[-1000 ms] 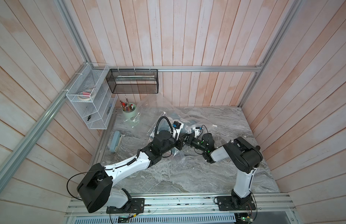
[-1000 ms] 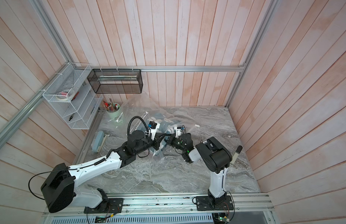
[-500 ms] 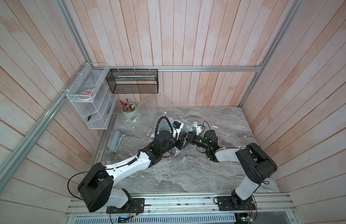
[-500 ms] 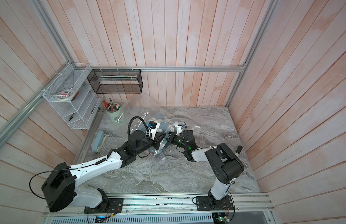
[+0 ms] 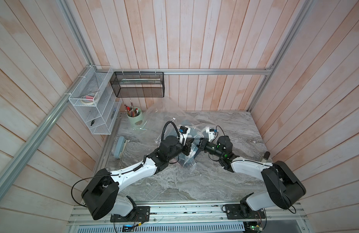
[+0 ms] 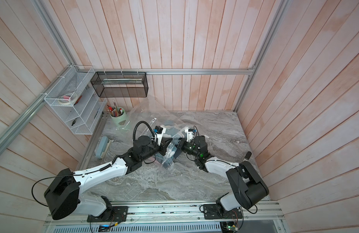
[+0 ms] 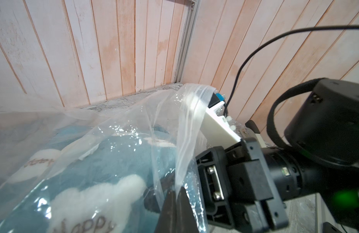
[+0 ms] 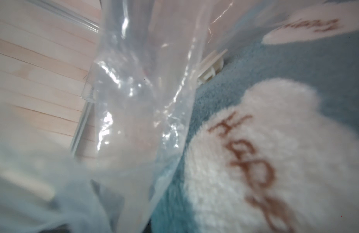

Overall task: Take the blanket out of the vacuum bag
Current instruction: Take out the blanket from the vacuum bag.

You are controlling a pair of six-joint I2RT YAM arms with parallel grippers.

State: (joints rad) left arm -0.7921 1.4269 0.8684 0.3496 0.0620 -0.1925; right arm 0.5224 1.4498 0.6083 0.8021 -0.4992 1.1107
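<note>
Clear vacuum bag (image 5: 164, 113) veils blanket (image 7: 124, 161) beside pencil cup (image 5: 134, 119)

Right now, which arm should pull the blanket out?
Right, likely. The right tool is close up on the blanket; the left tool is shut on the vacuum bag film, so it can anchor.

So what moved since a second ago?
The right arm folded lower: its big black elbow swung down and outward, so the arm lies flatter. The right pincer stayed shut at the vacuum bag. The left pincer kept pinching the bag's plastic, and the blanket is still inside.
</note>
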